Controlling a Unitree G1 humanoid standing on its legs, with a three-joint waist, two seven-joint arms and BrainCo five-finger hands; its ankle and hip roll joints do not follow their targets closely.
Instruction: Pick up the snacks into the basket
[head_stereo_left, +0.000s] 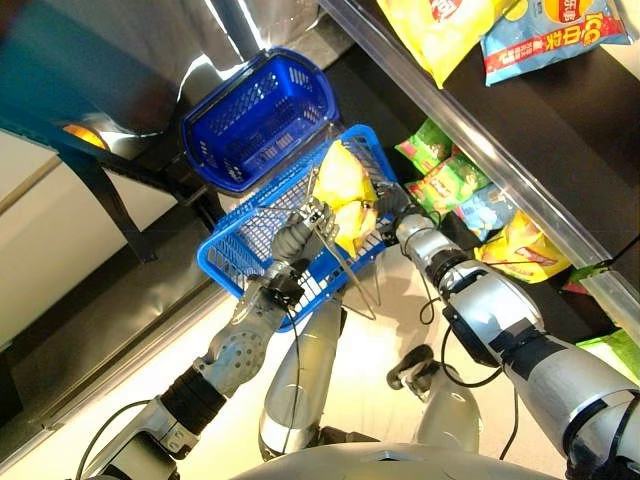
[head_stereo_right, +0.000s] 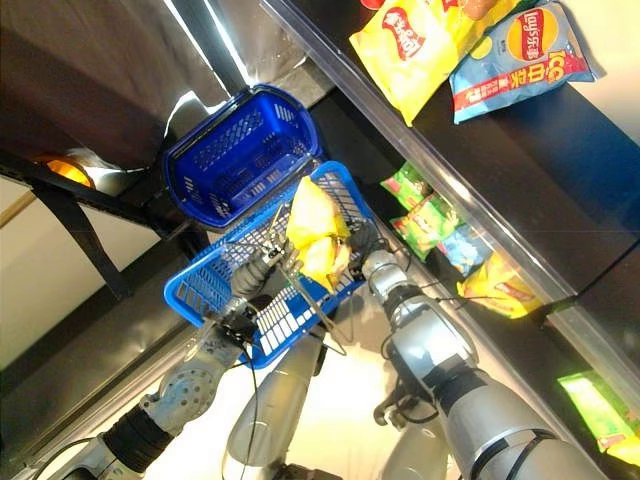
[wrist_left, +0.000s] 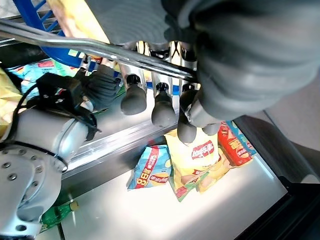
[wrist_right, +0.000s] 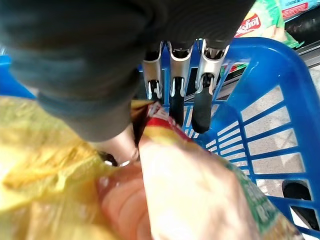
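Note:
My left hand (head_stereo_left: 298, 236) is shut on the wire handle (wrist_left: 100, 47) of a blue plastic basket (head_stereo_left: 240, 255) and holds it up in front of the shelves. A yellow snack bag (head_stereo_left: 345, 188) stands inside the basket at its shelf-side end, its top sticking above the rim. My right hand (head_stereo_left: 392, 226) reaches over that rim, and its fingers (wrist_right: 172, 92) and thumb are opening to let go of the bag (wrist_right: 190, 190) just above the blue lattice wall (wrist_right: 280, 100).
A second blue basket (head_stereo_left: 260, 115) sits empty on a dark stand beyond mine. Green snack bags (head_stereo_left: 440, 172) and a yellow one (head_stereo_left: 520, 250) lie on the lower shelf behind a metal rail. The upper shelf holds a yellow bag (head_stereo_left: 445, 25) and a blue bag (head_stereo_left: 550, 35).

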